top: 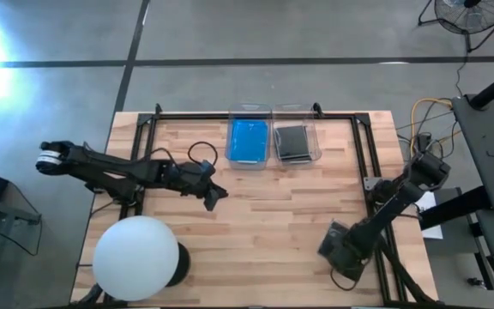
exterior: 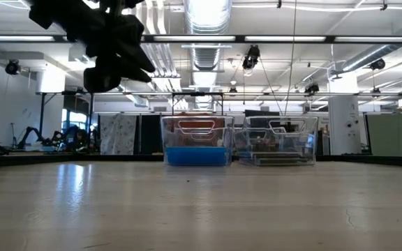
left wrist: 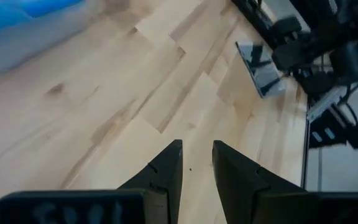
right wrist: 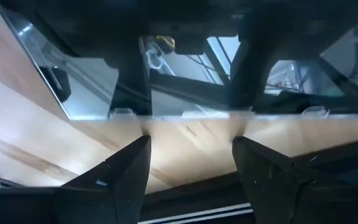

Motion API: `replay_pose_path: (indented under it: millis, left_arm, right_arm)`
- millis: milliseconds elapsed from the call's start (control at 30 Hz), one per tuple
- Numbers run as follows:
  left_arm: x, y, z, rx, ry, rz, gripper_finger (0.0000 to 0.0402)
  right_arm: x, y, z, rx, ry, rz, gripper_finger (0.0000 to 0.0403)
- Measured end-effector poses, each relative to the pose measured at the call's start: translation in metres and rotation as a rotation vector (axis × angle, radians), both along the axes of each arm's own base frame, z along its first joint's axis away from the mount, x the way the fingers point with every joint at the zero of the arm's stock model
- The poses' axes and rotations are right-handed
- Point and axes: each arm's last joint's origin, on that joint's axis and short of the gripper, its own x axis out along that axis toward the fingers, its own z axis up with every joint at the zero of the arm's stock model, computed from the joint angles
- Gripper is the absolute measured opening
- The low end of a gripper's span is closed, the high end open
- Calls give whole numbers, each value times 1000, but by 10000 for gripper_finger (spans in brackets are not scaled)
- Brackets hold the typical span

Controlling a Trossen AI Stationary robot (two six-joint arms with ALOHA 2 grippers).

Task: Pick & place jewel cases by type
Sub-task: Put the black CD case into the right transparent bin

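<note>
Sorting looks almost done: both tools hold nothing.

The left tool [top: 215, 196] hangs over the bare surface [top: 264, 223], fingers a little apart. The right tool [top: 333, 247] waits near the surface's right edge, fingers wide apart. The blue cases [top: 249, 140] and grey cases [top: 292, 142] lie in two clear bins [top: 272, 112] at the back, well apart from both tools, but one grey case is still on the table by the right tool.

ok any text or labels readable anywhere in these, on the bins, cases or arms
None can be read.
Left claw: pale marks on the dark block behind its fingers, too blurred to read.
Blue jewel cases and grey jewel cases in the two clear bins: no lettering shows.
Wooden table: no marks or labels.
</note>
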Motion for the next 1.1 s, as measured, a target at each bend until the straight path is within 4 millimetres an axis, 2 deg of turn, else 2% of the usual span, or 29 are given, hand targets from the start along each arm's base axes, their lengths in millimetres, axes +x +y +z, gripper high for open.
replay_pose_path:
  millis: [133, 267, 500, 667, 800, 933, 1100]
  left_arm:
    - [16, -2, -9, 0, -28, -58, 71]
    - [41, -5, -17, -6, -80, -118, 71]
    - [100, -11, -31, 71, -33, -259, 71]
    - [136, -14, -39, 105, 49, -288, 71]
    - [143, -10, -45, 257, 240, -272, 71]
    - [139, -5, -41, 381, 329, -216, 71]
    - [139, 11, -47, 233, 331, -233, 71]
  right_arm:
    - [14, -13, 1, 2, -24, -19, 224]
    - [26, -17, 7, -28, -70, -26, 222]
    - [58, -10, 34, -218, -369, 9, 212]
    - [69, -3, 52, -227, -420, -28, 203]
    - [71, -3, 57, -271, -391, -219, 201]
    - [82, 1, 60, -253, -489, -416, 201]
    - [105, -6, 50, -121, -629, -602, 204]
